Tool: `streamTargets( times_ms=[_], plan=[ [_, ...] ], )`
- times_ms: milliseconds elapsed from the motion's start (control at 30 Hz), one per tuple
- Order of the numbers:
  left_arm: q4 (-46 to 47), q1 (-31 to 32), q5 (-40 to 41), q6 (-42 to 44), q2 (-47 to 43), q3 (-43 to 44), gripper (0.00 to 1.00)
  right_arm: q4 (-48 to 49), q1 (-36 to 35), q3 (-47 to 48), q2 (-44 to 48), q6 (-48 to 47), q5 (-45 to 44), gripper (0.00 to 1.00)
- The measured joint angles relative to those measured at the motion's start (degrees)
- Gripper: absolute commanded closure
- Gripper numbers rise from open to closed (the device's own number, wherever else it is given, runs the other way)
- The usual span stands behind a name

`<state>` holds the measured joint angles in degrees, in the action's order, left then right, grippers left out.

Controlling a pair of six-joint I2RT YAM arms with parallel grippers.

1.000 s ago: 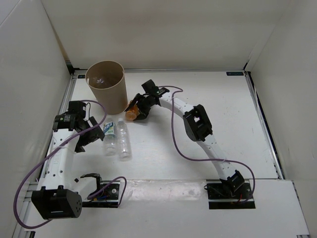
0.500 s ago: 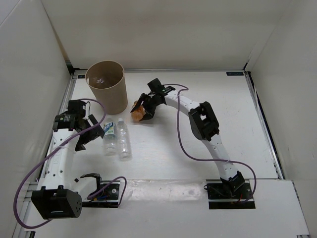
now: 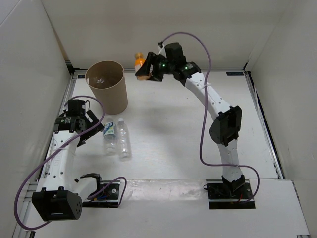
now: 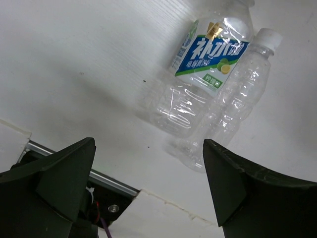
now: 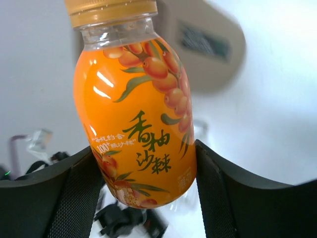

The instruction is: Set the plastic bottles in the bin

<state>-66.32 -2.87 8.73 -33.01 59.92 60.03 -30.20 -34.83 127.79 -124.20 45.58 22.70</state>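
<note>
white table (image 3: pixel 173 129): right gripper (image 5: pixel 146 151) grips orange bottle (image 5: pixel 133 94) near bin (image 3: pixel 122 79) rim; left gripper (image 4: pixel 148 144) open.

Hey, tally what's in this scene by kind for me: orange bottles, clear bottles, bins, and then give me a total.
Orange bottle: 1
Clear bottles: 2 (labelled bottle, plain bottle)
Bin: 1
Total: 4; whatever lies inside the bin is too unclear to count.

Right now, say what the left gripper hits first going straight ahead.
Probably the labelled bottle, lying just ahead of the open left gripper; the plain bottle lies beyond it. Depth is unclear.
</note>
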Motion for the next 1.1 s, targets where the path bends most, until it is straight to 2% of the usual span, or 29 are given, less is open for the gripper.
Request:
streamTargets(
  times_ms=[133, 300, 667, 1000, 1033, 1067, 1100],
  plan=[
    [1.53, 0.0, 0.85, -0.04, 0.42, -0.61, 0.0, 9.05, 1.11, 5.27, -0.17, -8.55, 4.17, 1.0],
    [1.81, 0.0, 1.33, 0.44, 1.22, -0.46, 0.0, 17.53, 1.44, 18.64, -7.96, -19.89, 8.5, 1.0],
    [0.33, 0.0, 1.14, 3.3, 3.02, 2.49, 0.0, 29.73, -6.54, 17.73, -12.2, -40.35, 8.44, 1.0],
    [-1.73, 2.54, 3.63, 9.33, 4.85, 4.96, 0.0, 39.12, -12.46, 20.26, -18.82, -46.56, 4.33, 1.0],
    [-1.92, 2.54, 4.17, 9.79, 4.72, 4.98, 0.0, 39.34, -12.63, 20.57, -19.89, -46.75, 3.8, 0.74],
    [-2.32, 2.54, 4.59, 10.16, 4.59, 4.98, 0.0, 39.45, -12.83, 21.03, -21.09, -46.93, 3.1, 0.62],
    [-2.75, 2.54, 5.25, 10.49, 4.37, 4.98, 0.0, 39.5, -12.9, 21.33, -22.01, -47.04, 2.54, 0.57]
  ],
)
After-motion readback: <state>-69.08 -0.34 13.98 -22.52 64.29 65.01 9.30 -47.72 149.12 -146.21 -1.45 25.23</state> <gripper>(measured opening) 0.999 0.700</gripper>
